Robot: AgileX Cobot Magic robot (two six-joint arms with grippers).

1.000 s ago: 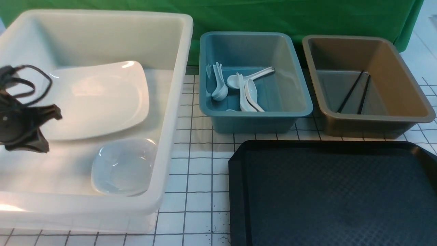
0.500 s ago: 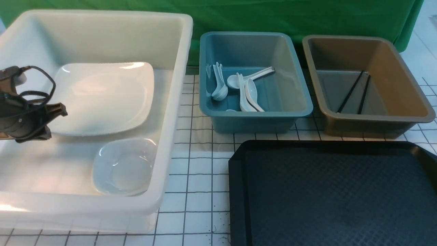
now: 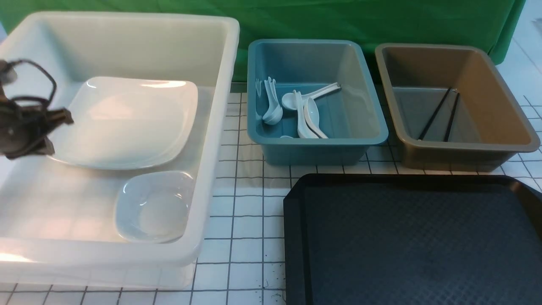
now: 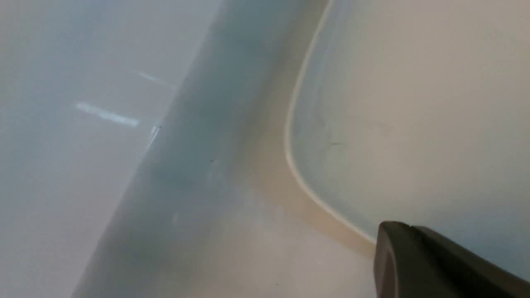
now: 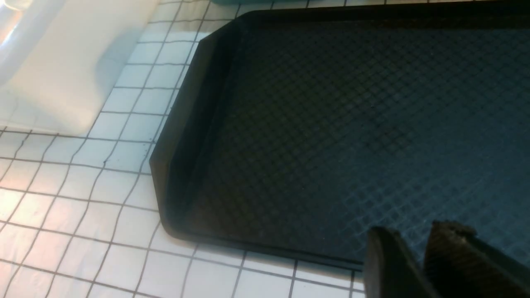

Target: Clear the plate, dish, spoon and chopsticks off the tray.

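You are looking at a large translucent white plastic tub (image 3: 127, 38) filling the left half of the front frame. Inside it, the large glossy white rounded-rectangular plate (image 3: 127, 123) is lying in the upper middle of the tub, and a small white rounded-square dish (image 3: 154, 207) is sitting just below it, toward the tub's lower right corner.

Your left gripper (image 3: 51, 131) is hanging at the far left edge of the frame, its black tip just beside the plate's left rim. Its jaws are clenched with nothing between them; in the left wrist view only one dark fingertip (image 4: 434, 265) is showing in the lower right, over the plate's pale edge.

In the upper centre, a teal rectangular plastic bin (image 3: 317, 148) is holding several glossy white soup spoons (image 3: 305, 114). To its right, in the upper right, a brown rectangular plastic bin (image 3: 499, 97) is holding the pair of thin black chopsticks (image 3: 436, 112), lying on its floor.

The large black textured plastic tray (image 3: 415, 237) is occupying the lower right of the front frame, resting on the white gridded tabletop (image 3: 245, 220).

Your right gripper (image 5: 414, 252) is out of the front frame; in the right wrist view its two dark fingers are standing slightly apart in the lower right, over the tray's near edge, grasping nothing.
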